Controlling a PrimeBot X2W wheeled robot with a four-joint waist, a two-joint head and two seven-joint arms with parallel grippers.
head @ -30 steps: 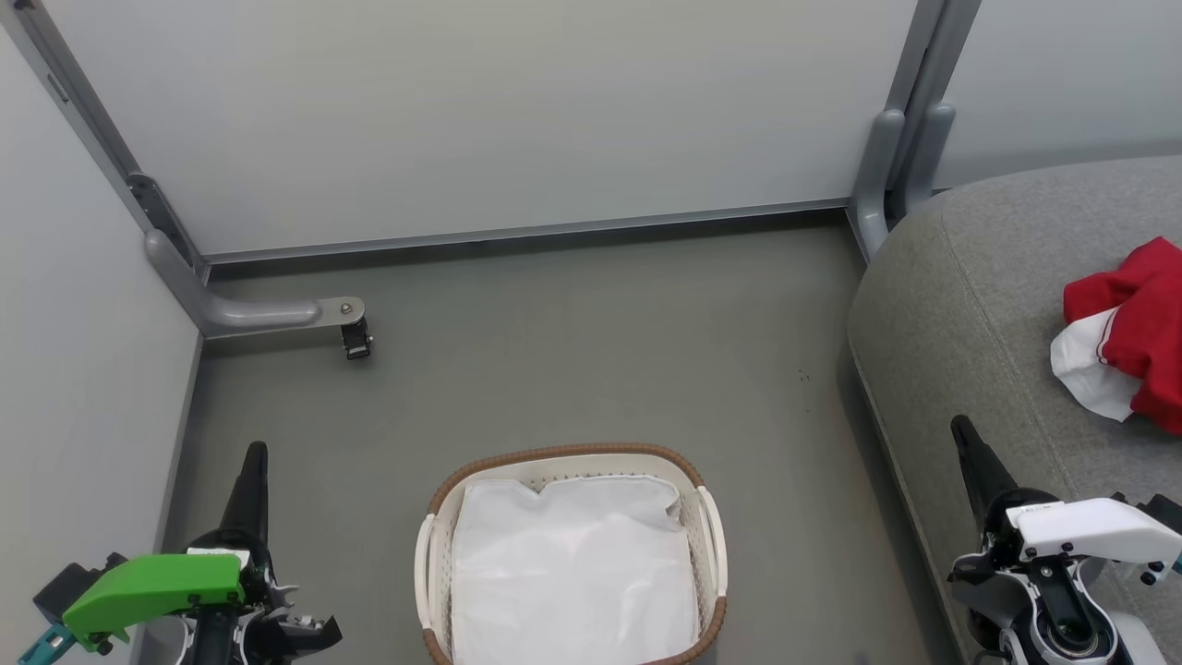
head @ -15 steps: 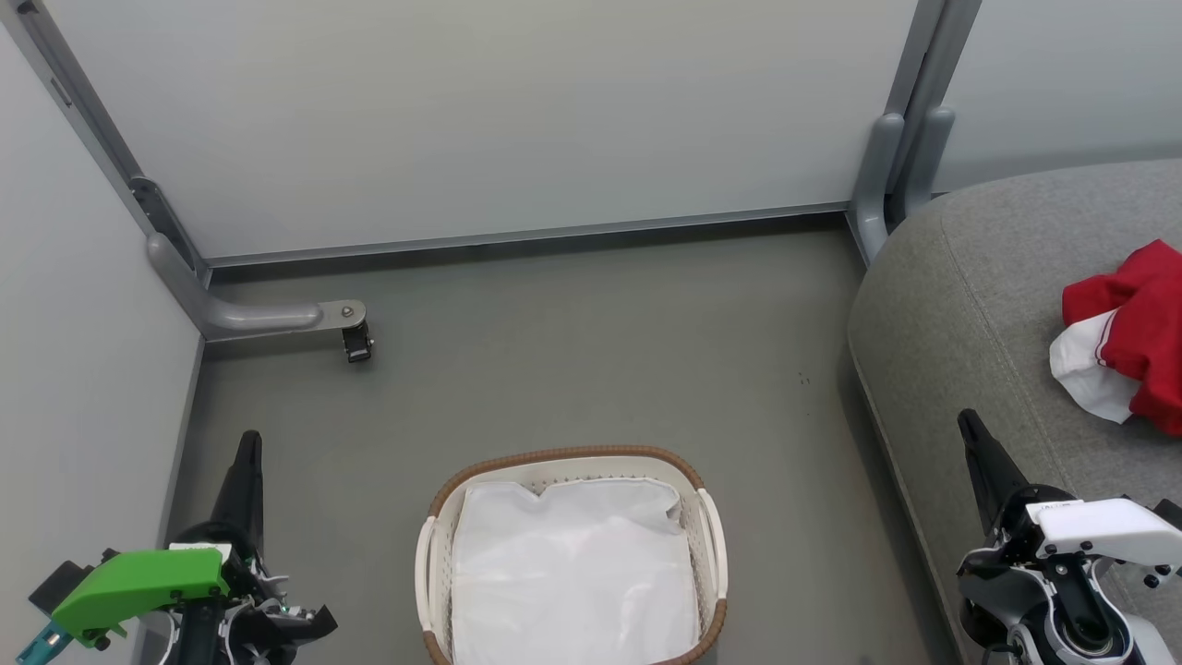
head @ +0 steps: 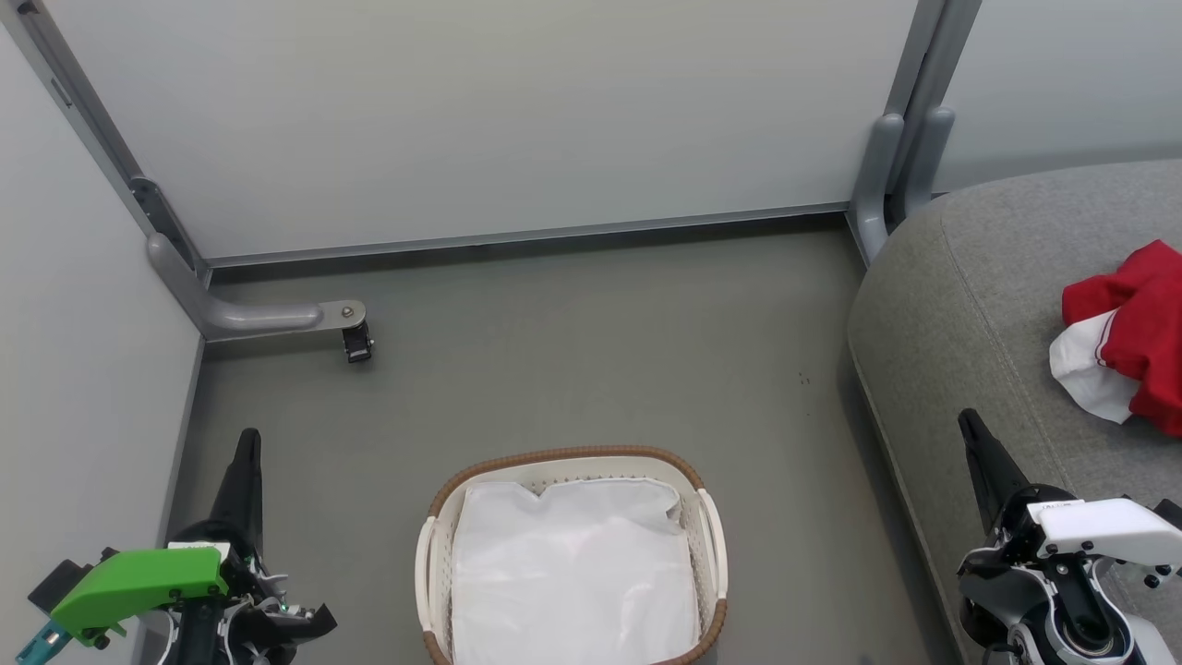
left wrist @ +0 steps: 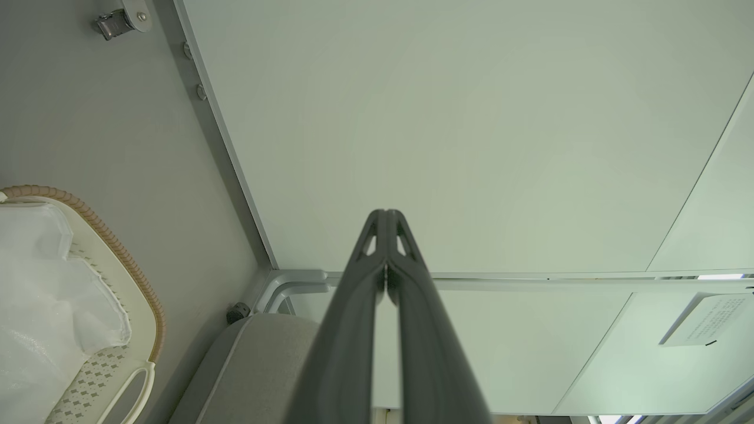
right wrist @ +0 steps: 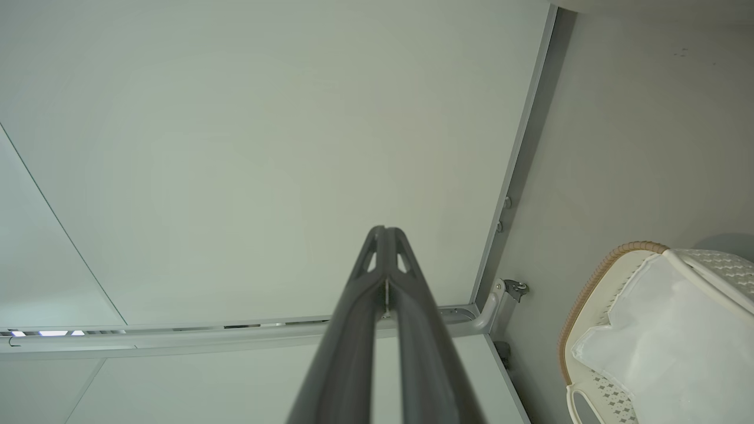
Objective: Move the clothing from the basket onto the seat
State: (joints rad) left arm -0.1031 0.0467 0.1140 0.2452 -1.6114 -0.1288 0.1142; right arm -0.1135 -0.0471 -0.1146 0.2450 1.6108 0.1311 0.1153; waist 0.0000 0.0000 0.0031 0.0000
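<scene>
Lying on seat (head: 960, 305): clothing (head: 1136, 319), heaped;
basket (head: 563, 453): lined with white liner (head: 572, 573);
left gripper (left wrist: 386, 216): clenched, nothing held;
right gripper (right wrist: 386, 231): clenched, nothing held

Wall label (left wrist: 702, 321), print unreadable.

Floor (head: 591, 351): plain grey-green, bounded at its far and left edges by pale partition panels.

Basket (head: 563, 453): stands upright on the floor at the middle of the near edge, well apart from both panels. White liner (head: 572, 573) covers its inside.

Grey partition foot (head: 268, 317) with small black caster (head: 356, 342): on the floor near the far left corner.

Seat (head: 960, 305): on the floor along the right edge, with a strip of bare floor between it and the basket.

Clothing (head: 1131, 337): bunched on the seat top, well in from the seat's rounded left edge. Red, with its white panel on the side nearer the basket. The heap is cut off by the picture's edge.
</scene>
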